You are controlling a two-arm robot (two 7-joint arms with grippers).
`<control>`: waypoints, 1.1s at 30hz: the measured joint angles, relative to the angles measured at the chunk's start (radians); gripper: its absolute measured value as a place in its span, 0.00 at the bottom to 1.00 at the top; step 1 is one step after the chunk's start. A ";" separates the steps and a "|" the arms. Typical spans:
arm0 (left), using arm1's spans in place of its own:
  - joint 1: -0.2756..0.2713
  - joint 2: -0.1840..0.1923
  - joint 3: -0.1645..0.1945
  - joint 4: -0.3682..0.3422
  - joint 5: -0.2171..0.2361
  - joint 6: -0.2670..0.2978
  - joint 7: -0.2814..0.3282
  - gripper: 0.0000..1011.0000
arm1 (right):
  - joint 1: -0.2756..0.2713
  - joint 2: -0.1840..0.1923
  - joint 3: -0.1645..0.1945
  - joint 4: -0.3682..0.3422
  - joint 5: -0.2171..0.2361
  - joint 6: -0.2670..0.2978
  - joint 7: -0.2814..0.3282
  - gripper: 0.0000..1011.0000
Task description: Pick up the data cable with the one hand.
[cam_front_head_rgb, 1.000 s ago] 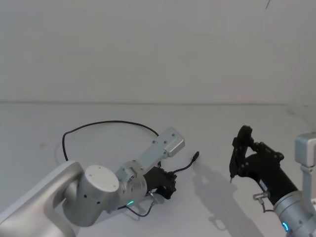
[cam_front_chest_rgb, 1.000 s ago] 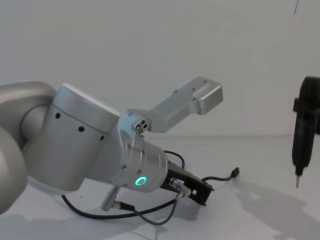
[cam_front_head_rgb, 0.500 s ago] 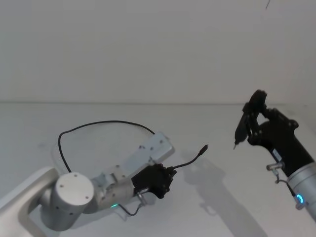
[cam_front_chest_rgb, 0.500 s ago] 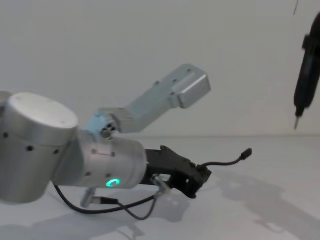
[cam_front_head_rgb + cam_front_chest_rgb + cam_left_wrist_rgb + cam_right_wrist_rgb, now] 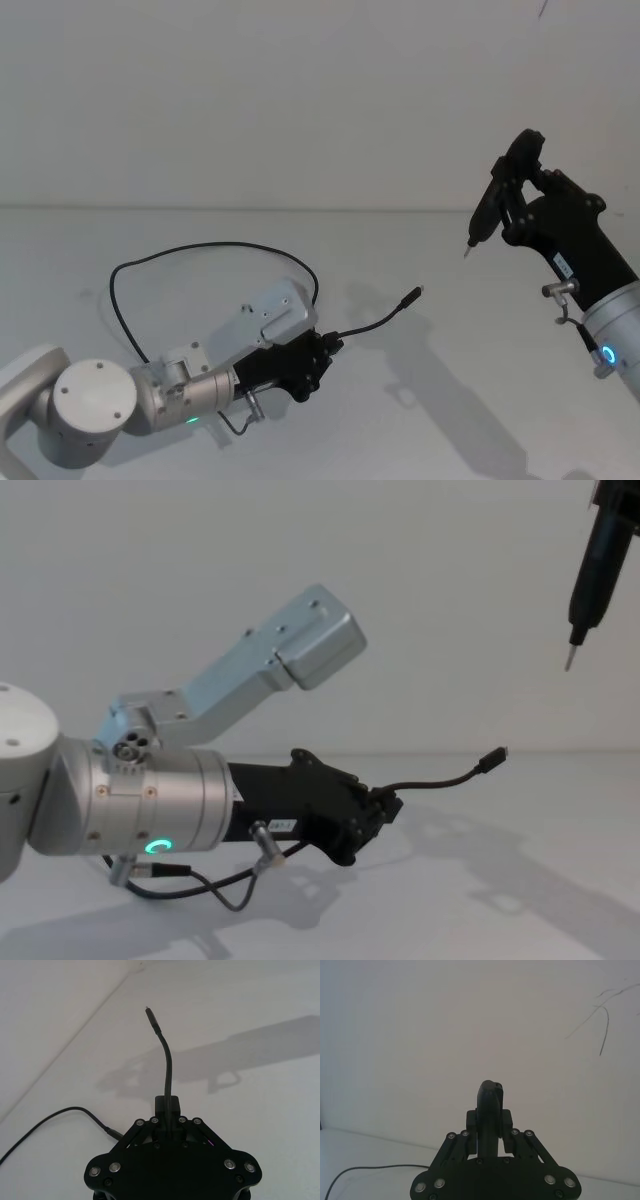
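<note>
Left claw (image 5: 322, 348), low over the desk (image 5: 470, 400), pinches the data cable (image 5: 168, 1067) a short way behind one plug. The plug end arches forward in the air, and the remaining cord trails back in a wide loop. Right claw (image 5: 512, 195), raised at right, clamps a pen-like tool (image 5: 595, 570).

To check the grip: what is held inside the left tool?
The left tool is shut on the data cable, whose plug end sticks out free. The clamped stretch itself is covered by the tool.
</note>
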 joint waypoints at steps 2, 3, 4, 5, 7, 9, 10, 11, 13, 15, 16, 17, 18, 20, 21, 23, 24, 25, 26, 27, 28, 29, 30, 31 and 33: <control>0.001 0.004 -0.001 -0.001 0.000 -0.010 -0.004 0.04 | 0.012 -0.007 0.000 0.006 0.005 0.009 0.001 0.28; 0.002 0.006 -0.002 -0.002 -0.001 -0.015 -0.006 0.04 | 0.015 -0.009 -0.001 0.008 0.006 0.011 0.001 0.28; 0.003 0.008 -0.002 -0.002 -0.001 -0.020 -0.008 0.04 | 0.022 -0.014 -0.001 0.013 0.008 0.016 0.001 0.28; 0.003 0.011 -0.003 -0.003 -0.001 -0.029 -0.011 0.04 | 0.025 -0.016 -0.002 0.014 0.009 0.019 0.001 0.28; 0.004 0.015 -0.004 -0.003 -0.001 -0.036 -0.014 0.04 | 0.030 -0.021 -0.003 0.018 0.012 0.025 0.001 0.28; 0.006 0.019 -0.005 -0.004 -0.002 -0.046 -0.017 0.04 | 0.038 -0.028 -0.005 0.024 0.016 0.035 0.001 0.28; 0.006 0.020 -0.005 -0.005 -0.002 -0.048 -0.018 0.04 | 0.039 -0.030 -0.006 0.025 0.018 0.039 0.000 0.28; 0.006 0.021 -0.006 -0.005 -0.002 -0.051 -0.019 0.04 | 0.043 -0.035 -0.007 0.028 0.021 0.047 -0.001 0.28; 0.007 0.024 -0.006 -0.006 -0.002 -0.058 -0.022 0.04 | 0.047 -0.041 -0.010 0.033 0.026 0.056 -0.004 0.28; 0.008 0.027 -0.007 -0.006 -0.002 -0.064 -0.024 0.04 | 0.050 -0.045 -0.012 0.036 0.029 0.063 -0.006 0.28; 0.008 0.028 -0.007 -0.006 -0.003 -0.068 -0.025 0.04 | 0.051 -0.046 -0.013 0.038 0.031 0.067 -0.007 0.28; 0.008 0.028 -0.007 -0.006 -0.003 -0.068 -0.025 0.04 | 0.052 -0.049 -0.015 0.040 0.033 0.070 -0.007 0.28; 0.009 0.029 -0.008 -0.007 -0.003 -0.071 -0.026 0.04 | 0.054 -0.051 -0.017 0.042 0.035 0.076 -0.009 0.28; 0.009 0.031 -0.008 -0.007 -0.003 -0.075 -0.027 0.04 | 0.057 -0.054 -0.023 0.047 0.037 0.084 -0.012 0.28; 0.009 0.031 -0.008 -0.007 -0.003 -0.076 -0.028 0.04 | 0.058 -0.055 -0.025 0.049 0.037 0.086 -0.013 0.28; 0.009 0.032 -0.008 -0.007 -0.003 -0.078 -0.029 0.04 | 0.061 -0.058 -0.031 0.054 0.036 0.091 -0.015 0.28; 0.009 0.032 -0.008 -0.007 -0.003 -0.079 -0.029 0.04 | 0.061 -0.058 -0.033 0.056 0.036 0.091 -0.015 0.28; 0.010 0.033 -0.008 -0.007 -0.004 -0.081 -0.030 0.04 | 0.062 -0.059 -0.035 0.058 0.034 0.092 -0.016 0.28; 0.010 0.033 -0.009 -0.007 -0.004 -0.082 -0.030 0.04 | 0.063 -0.060 -0.037 0.060 0.033 0.093 -0.017 0.28; 0.010 0.034 -0.009 -0.008 -0.004 -0.083 -0.030 0.04 | 0.064 -0.062 -0.043 0.066 0.029 0.095 -0.019 0.28; 0.010 0.034 -0.009 -0.008 -0.004 -0.083 -0.030 0.04 | 0.065 -0.063 -0.044 0.068 0.027 0.095 -0.019 0.28; 0.010 0.035 -0.009 -0.008 -0.004 -0.085 -0.031 0.04 | 0.065 -0.064 -0.046 0.070 0.024 0.096 -0.020 0.28; 0.010 0.035 -0.009 -0.008 -0.004 -0.085 -0.031 0.04 | 0.066 -0.065 -0.048 0.072 0.022 0.097 -0.020 0.28; 0.010 0.035 -0.009 -0.008 -0.004 -0.086 -0.031 0.04 | 0.067 -0.067 -0.052 0.077 0.018 0.098 -0.022 0.28; 0.010 0.036 -0.009 -0.008 -0.004 -0.087 -0.032 0.04 | 0.067 -0.069 -0.055 0.081 0.014 0.099 -0.023 0.28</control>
